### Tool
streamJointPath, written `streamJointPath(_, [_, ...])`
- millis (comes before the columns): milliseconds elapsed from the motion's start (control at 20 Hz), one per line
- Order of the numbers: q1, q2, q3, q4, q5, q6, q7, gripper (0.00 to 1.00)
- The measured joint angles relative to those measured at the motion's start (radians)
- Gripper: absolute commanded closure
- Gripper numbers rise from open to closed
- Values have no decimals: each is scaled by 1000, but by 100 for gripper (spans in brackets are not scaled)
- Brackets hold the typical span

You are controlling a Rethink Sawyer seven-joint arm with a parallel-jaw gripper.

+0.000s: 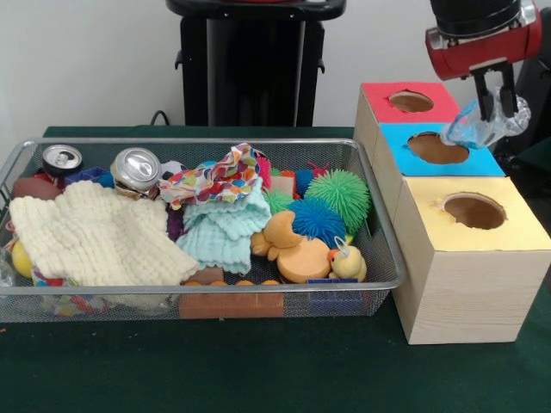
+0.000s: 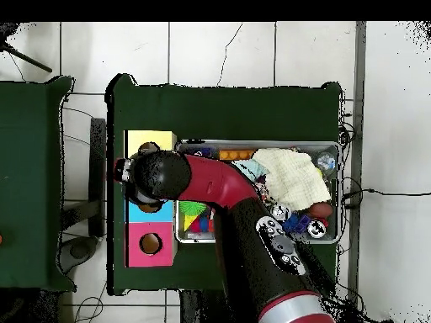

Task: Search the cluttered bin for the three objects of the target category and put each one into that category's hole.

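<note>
A dark green cloth (image 1: 258,370) covers the table, and on it nearest the camera sits the wire bin (image 1: 207,292), crowded with cloths, cans and toys. Beside it stand three wooden boxes with yellow (image 1: 473,211), blue (image 1: 439,148) and red (image 1: 410,101) holed tops. The gripper (image 1: 498,103) hangs over the blue hole, pinching a crumpled clear plastic piece (image 1: 472,129); white wall behind, pale tiled floor (image 2: 219,50) around.

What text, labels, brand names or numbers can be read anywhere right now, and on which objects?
None can be read.
Two silver drink cans in the silver wire-mesh bin: only the tops show, no print visible.
Red-, blue- and yellow-topped wooden hole boxes: no markings.
Red and black gripper, holding crumpled clear plastic: no lettering visible.
</note>
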Motion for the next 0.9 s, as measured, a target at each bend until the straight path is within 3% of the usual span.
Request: streamJointPath(900, [-70, 49, 74, 0, -102, -38, 0, 100])
